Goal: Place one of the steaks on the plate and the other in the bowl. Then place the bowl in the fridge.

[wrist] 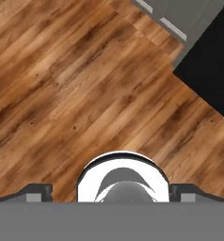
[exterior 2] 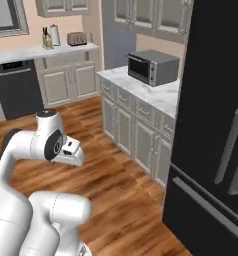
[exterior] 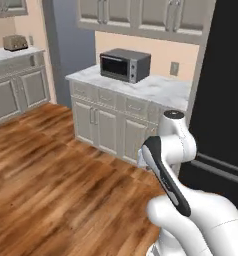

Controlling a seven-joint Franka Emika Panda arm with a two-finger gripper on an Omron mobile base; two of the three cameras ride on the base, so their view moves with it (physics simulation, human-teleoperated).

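While folded low beside the fridge [exterior 2: 211,125], tool [wrist: 111,193] spread wide over wood floor [wrist: 62,84], empty

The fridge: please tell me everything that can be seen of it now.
The fridge is tall, glossy black and stands at the right end of the marble counter, its side against it. Its doors are shut. Two grey vertical bar handles sit on the upper doors, and a long grey horizontal bar runs across the lower drawer. It stands on the wooden floor.

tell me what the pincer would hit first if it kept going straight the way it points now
Most likely the wood floor: the open pincer looks straight down at bare planks, with the fridge off to one side. How far down is unclear.
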